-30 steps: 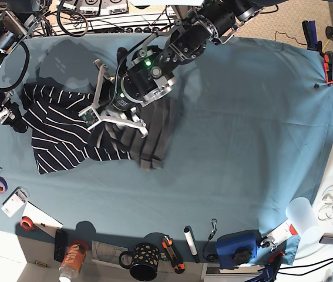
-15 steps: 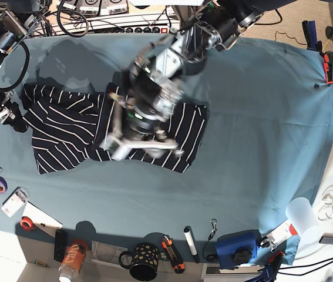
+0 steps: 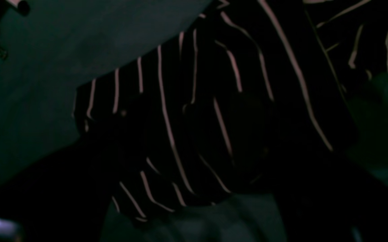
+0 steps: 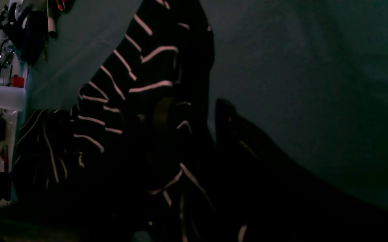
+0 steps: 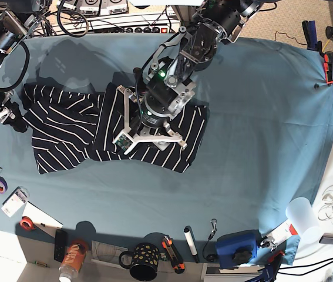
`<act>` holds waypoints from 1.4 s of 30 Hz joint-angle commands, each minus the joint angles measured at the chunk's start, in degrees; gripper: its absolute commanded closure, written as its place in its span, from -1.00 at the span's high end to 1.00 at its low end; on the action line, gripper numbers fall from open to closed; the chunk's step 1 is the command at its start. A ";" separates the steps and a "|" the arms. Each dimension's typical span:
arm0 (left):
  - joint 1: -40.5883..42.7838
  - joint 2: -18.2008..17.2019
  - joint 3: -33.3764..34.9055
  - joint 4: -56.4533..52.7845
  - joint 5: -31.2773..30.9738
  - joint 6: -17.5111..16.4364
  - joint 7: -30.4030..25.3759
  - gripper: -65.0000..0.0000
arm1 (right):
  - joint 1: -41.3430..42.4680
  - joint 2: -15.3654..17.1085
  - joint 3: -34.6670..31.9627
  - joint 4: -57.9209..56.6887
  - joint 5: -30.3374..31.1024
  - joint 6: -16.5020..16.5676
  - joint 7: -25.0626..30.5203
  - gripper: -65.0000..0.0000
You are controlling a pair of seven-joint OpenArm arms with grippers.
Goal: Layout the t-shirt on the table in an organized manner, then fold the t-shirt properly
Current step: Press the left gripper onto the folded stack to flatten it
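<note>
The t-shirt (image 5: pixel 66 129), dark with thin white stripes, lies spread across the left half of the teal table (image 5: pixel 260 117), its right part reaching past the middle. My left gripper (image 5: pixel 151 141) hovers over that right part, its white fingers (image 5: pixel 121 138) spread open with nothing between them. In the left wrist view the t-shirt (image 3: pixel 197 117) lies loose below the camera. My right gripper (image 5: pixel 12 120) sits at the shirt's left edge. In the right wrist view a bunch of t-shirt (image 4: pixel 140 84) fills the gap between the dark fingers (image 4: pixel 229 116).
Along the front edge stand a black mug (image 5: pixel 144 261), an orange can (image 5: pixel 72 257), a marker (image 5: pixel 189 242), a blue device (image 5: pixel 236 247) and a white cup (image 5: pixel 301 214). Tape rolls (image 5: pixel 0 185) lie at the left. Clamps (image 5: pixel 329 64) and cables line the back.
My left gripper carried the bunched right part of the shirt rightwards, laid it out flat and opened. It now hovers above the cloth. The right arm stayed still.
</note>
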 commanded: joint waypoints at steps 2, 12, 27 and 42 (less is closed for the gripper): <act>-0.70 1.43 0.04 -0.31 -0.22 0.37 -1.18 -0.03 | 0.94 1.70 0.33 0.98 1.42 0.28 1.27 -0.39; -0.11 1.43 0.04 -1.18 -1.03 0.33 -1.66 -0.06 | 0.94 1.70 0.33 0.98 1.40 0.28 1.27 -0.39; -0.33 1.43 0.04 -6.49 1.57 0.39 -3.13 -0.49 | 0.94 1.70 0.33 0.98 1.40 0.28 1.27 -0.39; -0.35 1.43 4.46 -2.67 2.19 0.44 -2.93 -1.00 | 0.94 1.70 0.33 0.98 1.44 0.28 1.38 -0.39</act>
